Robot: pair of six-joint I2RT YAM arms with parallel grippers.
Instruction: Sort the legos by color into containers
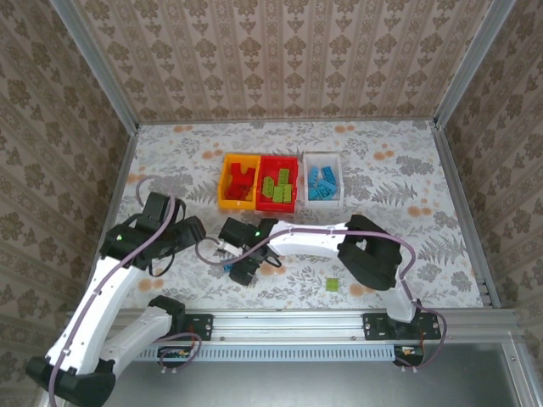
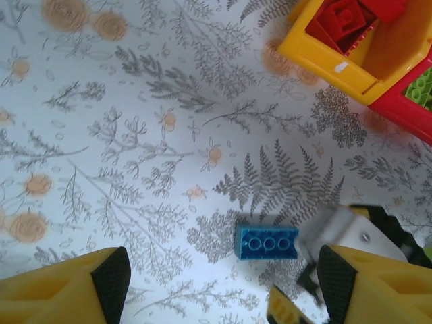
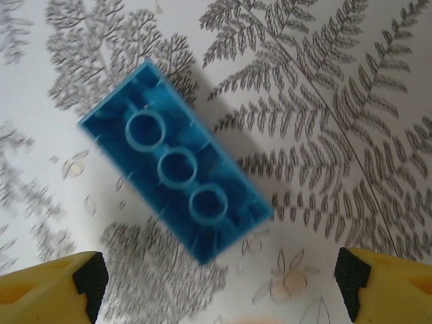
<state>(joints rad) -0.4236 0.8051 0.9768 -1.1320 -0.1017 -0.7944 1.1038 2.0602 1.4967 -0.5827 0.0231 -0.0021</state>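
Note:
A blue lego [image 3: 175, 169] lies upside down on the flowered tablecloth, its hollow underside up. My right gripper [image 3: 221, 277] hovers open just short of it, and nothing sits between its fingertips. My left gripper [image 2: 223, 283] is open too, with the same blue lego [image 2: 266, 243] well below and beyond its fingertips. In the top view only the right [image 1: 240, 271] gripper is near the blue lego [image 1: 227, 265]. The containers stand in a row: orange-yellow [image 1: 226, 188] with red legos, red [image 1: 279, 160] with green ones, white [image 1: 339, 182] with blue ones.
A single lime green lego [image 1: 333, 285] lies on the cloth right of the grippers, near the front edge. The right arm's white link [image 1: 314, 240] stretches across the middle. In the left wrist view the right gripper's body [image 2: 351, 233] crowds the blue lego.

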